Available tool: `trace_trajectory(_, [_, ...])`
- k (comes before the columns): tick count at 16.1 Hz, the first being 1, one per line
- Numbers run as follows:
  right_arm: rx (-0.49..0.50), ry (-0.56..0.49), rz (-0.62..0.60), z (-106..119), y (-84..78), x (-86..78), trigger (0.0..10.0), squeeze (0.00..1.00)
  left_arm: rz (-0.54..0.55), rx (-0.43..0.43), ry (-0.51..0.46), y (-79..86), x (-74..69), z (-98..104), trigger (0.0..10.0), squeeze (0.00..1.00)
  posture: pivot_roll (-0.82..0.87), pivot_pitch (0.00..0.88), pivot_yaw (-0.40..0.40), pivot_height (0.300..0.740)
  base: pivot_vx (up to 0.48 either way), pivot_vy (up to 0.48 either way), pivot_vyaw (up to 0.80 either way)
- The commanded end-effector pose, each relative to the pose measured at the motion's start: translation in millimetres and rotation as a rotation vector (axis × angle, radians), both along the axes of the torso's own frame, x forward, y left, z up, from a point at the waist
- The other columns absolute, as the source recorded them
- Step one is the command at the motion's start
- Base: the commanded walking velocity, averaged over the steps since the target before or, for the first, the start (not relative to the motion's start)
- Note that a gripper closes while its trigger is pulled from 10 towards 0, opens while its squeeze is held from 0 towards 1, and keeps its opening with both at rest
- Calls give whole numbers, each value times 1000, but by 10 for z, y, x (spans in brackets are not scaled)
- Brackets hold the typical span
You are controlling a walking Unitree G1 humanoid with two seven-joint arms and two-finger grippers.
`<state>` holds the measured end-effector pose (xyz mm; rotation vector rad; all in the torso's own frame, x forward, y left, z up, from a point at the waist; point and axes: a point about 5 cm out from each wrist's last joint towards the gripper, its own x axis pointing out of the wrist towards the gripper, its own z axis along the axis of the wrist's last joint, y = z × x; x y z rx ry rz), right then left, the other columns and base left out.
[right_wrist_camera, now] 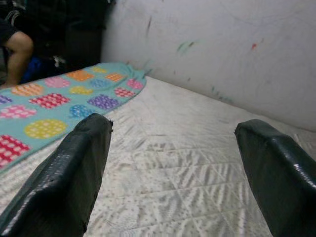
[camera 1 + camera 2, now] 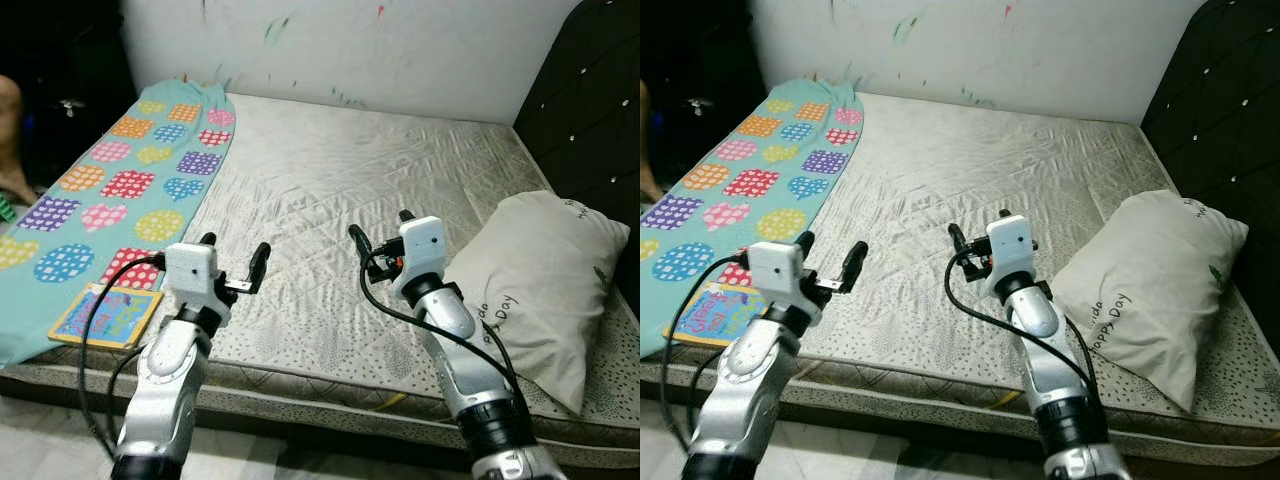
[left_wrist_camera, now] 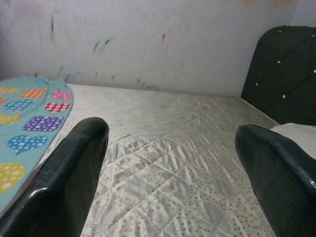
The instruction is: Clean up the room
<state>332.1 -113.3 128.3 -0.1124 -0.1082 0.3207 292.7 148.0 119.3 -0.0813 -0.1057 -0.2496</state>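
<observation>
- Book [image 2: 107,314] lies on the teal blanket [image 2: 120,190], just left of my left gripper [image 2: 234,263].
- Both my grippers hover over the mattress [image 2: 330,190], fingers wide apart, holding nothing.
- Pillow [image 2: 540,280] lies right of my right gripper [image 2: 380,238].

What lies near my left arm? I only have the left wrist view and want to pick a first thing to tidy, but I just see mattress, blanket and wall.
Observer: A colourful children's book lies on the near end of the teal patterned blanket, just outboard of the left gripper, whose fingers are open and empty.
Operator: Anything on the other side?
Observer: A white pillow with printed words lies at the mattress's right edge, by the dark headboard.
Operator: Where is my right arm?
Observer: The right gripper is raised over the middle of the mattress, fingers open, holding nothing.
</observation>
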Motion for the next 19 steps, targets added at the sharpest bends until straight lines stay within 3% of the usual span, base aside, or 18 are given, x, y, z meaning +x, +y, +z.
trace_trajectory(1, [-7,-14,-16,32,-64,45,10000,0,6,3,-6,-17,36,1,10000,0,-21,0,-85,740,0,0,0])
trace_trajectory(5, [-90,10,0,-27,-104,108,10000,0,11,-38,-6,-131,152,-56,10000,0,-29,0,-151,740,0,0,0])
trace_trajectory(8, [-103,50,28,-190,-58,34,10000,0,-2,-46,22,-234,98,-182,10000,0,-32,0,-118,740,0,0,0])
trace_trajectory(13, [-5,68,38,-286,43,-233,10000,0,26,-49,78,-132,-194,-388,10000,0,-47,0,-61,740,0,0,0])
trace_trajectory(15, [40,128,67,-394,77,-392,10000,0,5,-16,114,-65,-400,-506,10000,0,-29,0,-63,740,0,0,0])
trace_trajectory(17, [-1,136,103,-512,70,-531,10000,0,9,4,169,-24,-546,-678,10000,0,-21,0,-65,740,0,0,0])
trace_trajectory(19, [-32,223,59,-732,-56,-701,10000,0,34,3,272,-30,-748,-914,10000,0,-19,0,-53,740,0,0,0])
